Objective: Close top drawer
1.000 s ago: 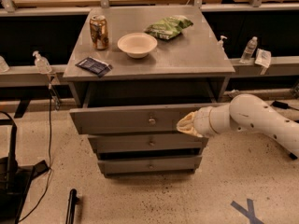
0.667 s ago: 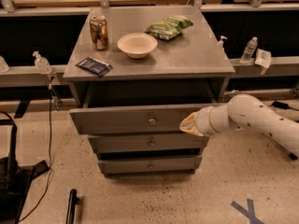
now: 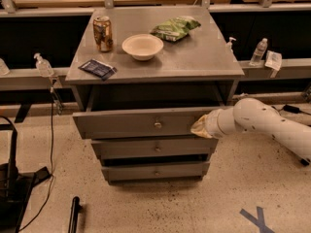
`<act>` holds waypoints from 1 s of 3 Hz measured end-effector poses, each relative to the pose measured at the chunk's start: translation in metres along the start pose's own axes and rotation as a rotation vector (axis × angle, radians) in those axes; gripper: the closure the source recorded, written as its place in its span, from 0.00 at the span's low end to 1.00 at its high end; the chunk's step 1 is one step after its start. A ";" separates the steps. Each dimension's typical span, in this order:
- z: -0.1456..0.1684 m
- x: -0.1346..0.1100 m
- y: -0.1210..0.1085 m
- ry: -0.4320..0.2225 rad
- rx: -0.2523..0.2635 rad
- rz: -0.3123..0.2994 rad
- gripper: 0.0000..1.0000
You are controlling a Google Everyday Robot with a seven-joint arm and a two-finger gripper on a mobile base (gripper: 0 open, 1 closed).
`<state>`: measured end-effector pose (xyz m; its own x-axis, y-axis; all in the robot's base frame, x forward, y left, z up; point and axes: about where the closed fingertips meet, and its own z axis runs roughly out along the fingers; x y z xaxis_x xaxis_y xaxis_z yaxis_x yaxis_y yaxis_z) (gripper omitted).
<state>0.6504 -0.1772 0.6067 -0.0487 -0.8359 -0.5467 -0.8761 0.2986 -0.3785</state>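
The top drawer [image 3: 126,123] is a grey wooden drawer pulled out from the cabinet, with a long flat front panel and a small round metal knob [image 3: 157,124] at its centre. My gripper [image 3: 199,128] sits at the end of the white arm coming in from the right. It is against the right end of the drawer's front panel, right of the knob. Two shorter grey drawer fronts [image 3: 155,148] lie below it.
On the cabinet top [image 3: 204,57] stand a soda can [image 3: 103,33], a white bowl [image 3: 142,46], a green snack bag [image 3: 175,28] and a dark packet [image 3: 97,68]. Bottles stand on the side ledges. A black stand [image 3: 12,188] is on the floor at the left.
The gripper has stayed at the right end of the top drawer's front and shifted slightly right. The drawer stands out about as far as before.
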 end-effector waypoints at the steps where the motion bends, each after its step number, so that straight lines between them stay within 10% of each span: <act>1: 0.011 0.001 -0.014 0.012 0.018 0.009 1.00; 3: 0.023 -0.001 -0.032 0.008 0.032 0.011 1.00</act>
<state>0.6900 -0.1753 0.6020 -0.0622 -0.8359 -0.5453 -0.8599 0.3223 -0.3959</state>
